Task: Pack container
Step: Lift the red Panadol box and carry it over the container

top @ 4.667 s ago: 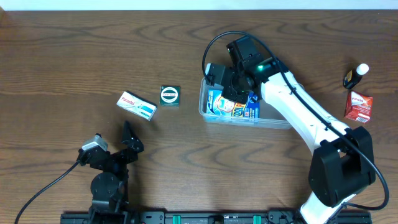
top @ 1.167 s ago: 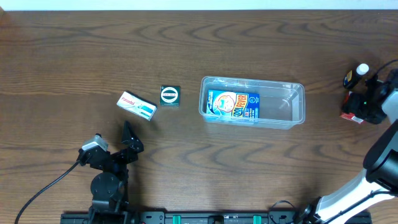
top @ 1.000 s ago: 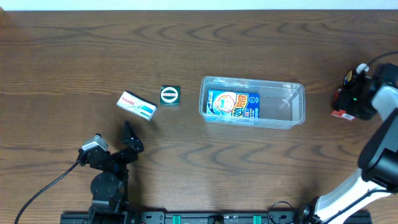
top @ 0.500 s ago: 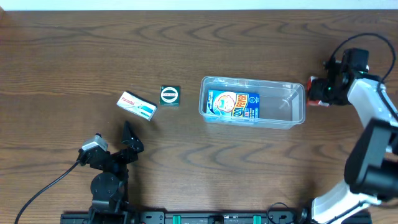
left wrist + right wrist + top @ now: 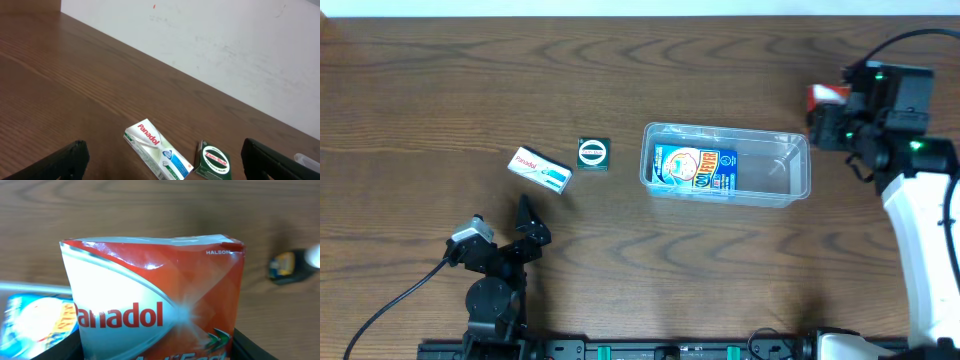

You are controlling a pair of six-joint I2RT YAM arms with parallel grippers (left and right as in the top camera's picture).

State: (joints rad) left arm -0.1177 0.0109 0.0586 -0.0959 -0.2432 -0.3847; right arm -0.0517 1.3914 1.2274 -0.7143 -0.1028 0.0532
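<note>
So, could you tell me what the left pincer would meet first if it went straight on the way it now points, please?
Probably the white wall at the back, passing above the Panadol box lying ahead of the open left pincer in its wrist view; the green Zam-Buk box sits to the right. Depth is unclear.

Red-white pack (image 5: 155, 305), clear container (image 5: 776, 166), perhaps green box (image 5: 593, 152)

The left arm sits folded low at the near edge, toward the left corner, with the left gripper (image 5: 532, 225) spread wide. The right arm stretches up the right edge, and the right gripper (image 5: 825, 118) is clamped on a red box (image 5: 823, 96).
</note>
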